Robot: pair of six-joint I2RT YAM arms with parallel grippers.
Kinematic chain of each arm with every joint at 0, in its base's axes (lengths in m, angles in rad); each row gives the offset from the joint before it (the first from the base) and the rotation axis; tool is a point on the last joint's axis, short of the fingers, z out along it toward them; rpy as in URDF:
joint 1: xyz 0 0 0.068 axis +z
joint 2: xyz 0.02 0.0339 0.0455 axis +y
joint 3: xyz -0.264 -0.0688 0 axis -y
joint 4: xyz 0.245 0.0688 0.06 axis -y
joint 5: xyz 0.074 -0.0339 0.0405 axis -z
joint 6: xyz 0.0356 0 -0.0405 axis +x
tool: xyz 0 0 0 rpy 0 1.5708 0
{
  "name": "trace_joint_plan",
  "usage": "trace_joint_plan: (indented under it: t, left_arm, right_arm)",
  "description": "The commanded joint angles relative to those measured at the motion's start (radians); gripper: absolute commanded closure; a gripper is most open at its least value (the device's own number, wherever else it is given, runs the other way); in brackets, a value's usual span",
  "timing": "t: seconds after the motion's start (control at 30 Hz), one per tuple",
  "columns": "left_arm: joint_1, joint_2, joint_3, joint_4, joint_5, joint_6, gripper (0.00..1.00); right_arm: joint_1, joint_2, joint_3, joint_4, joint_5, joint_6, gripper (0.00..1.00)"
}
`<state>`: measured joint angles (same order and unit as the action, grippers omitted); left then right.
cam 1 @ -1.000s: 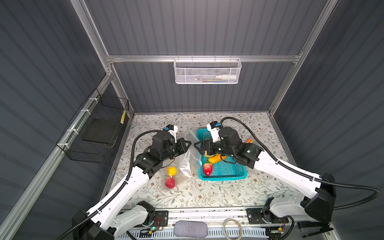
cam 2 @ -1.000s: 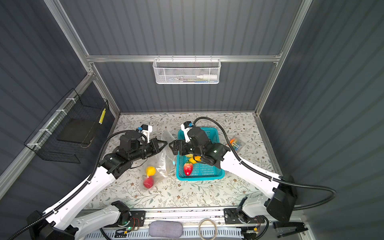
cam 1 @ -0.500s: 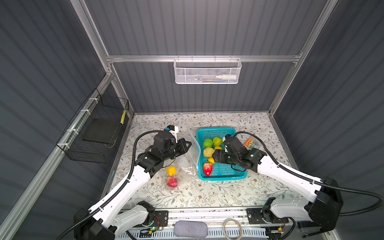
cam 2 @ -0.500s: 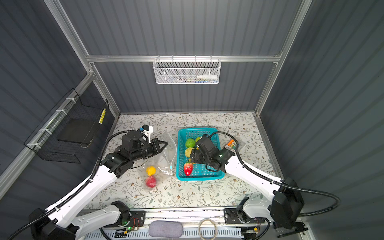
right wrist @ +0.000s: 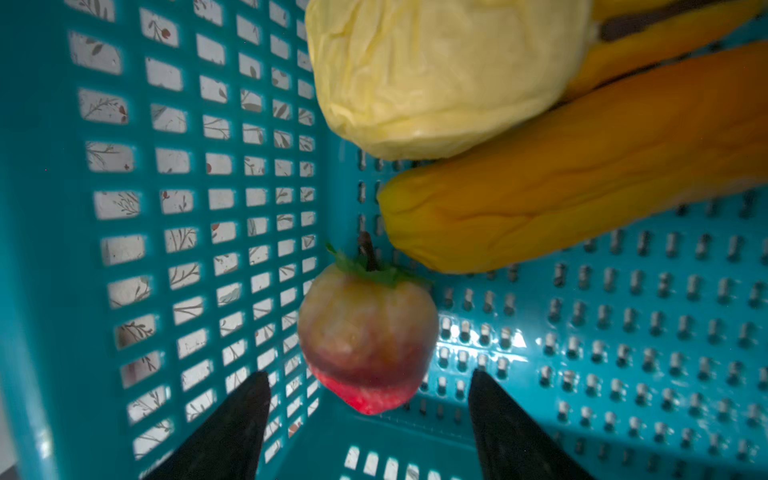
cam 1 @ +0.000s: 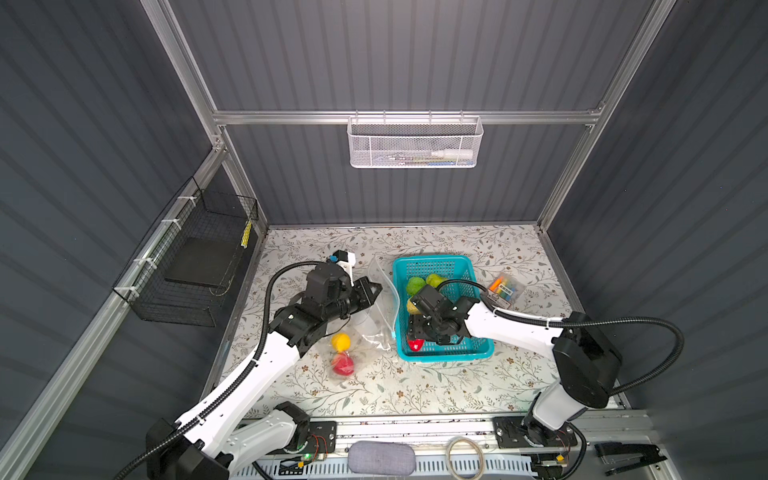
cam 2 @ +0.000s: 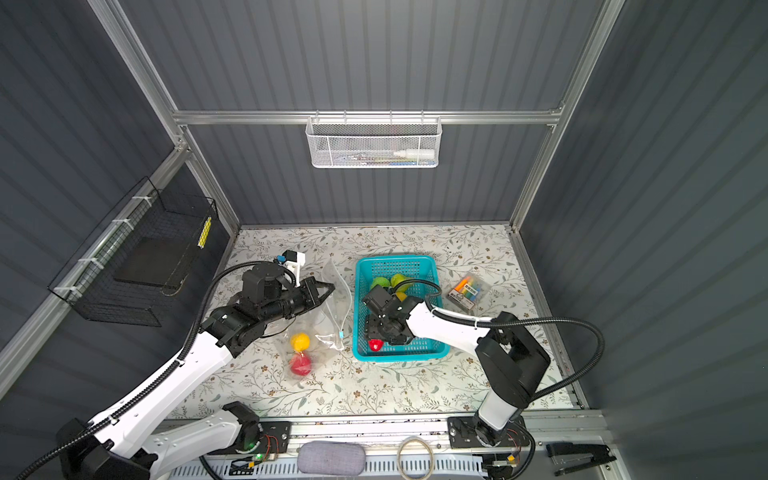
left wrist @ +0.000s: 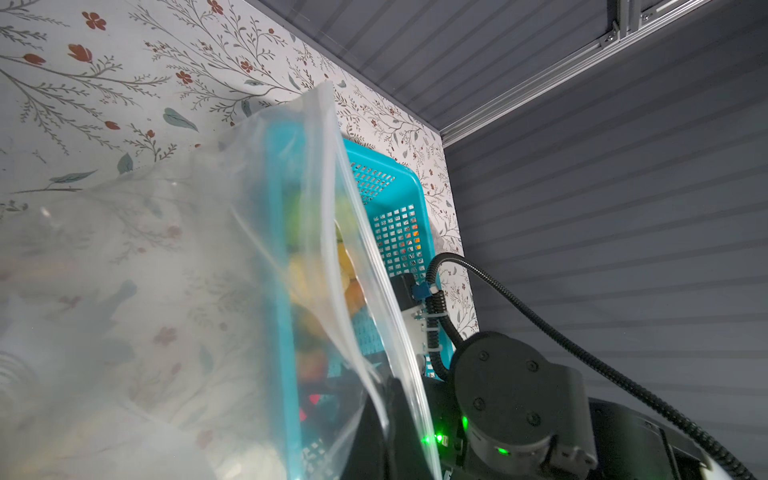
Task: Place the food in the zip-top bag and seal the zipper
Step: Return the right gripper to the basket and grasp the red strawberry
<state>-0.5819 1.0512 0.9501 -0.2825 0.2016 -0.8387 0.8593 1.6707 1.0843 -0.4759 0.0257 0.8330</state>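
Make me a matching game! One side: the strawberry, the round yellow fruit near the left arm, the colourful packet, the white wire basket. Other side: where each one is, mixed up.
1 strawberry
2 round yellow fruit
3 colourful packet
4 white wire basket

A hanging on the back wall
B in the teal basket
C on the table beside the teal basket
D inside the clear bag

Pairs: 1-B, 2-D, 3-C, 4-A

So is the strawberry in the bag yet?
Out: the strawberry sits in the teal basket, untouched, with the right gripper open around it.
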Motion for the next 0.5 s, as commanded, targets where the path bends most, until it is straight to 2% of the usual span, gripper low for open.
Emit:
trace_joint_plan:
  t: [0.0, 0.23, 0.47]
  left_arm:
    - [-0.004, -0.02, -0.015, -0.032, -0.01, 0.032, 1.0]
    - [-0.004, -0.037, -0.019, -0.049, -0.025, 0.036, 1.0]
    - [-0.004, -0.042, -0.019, -0.059, -0.034, 0.035, 1.0]
  right_arm:
    - [0.008, 0.035, 0.046, -0.02, 0.027, 0.007, 0.22]
    - [0.015, 0.103, 0.08, -0.095, 0.095, -0.043, 0.25]
    - [0.014, 0.092, 0.054, -0.167, 0.186, -0.088, 0.25]
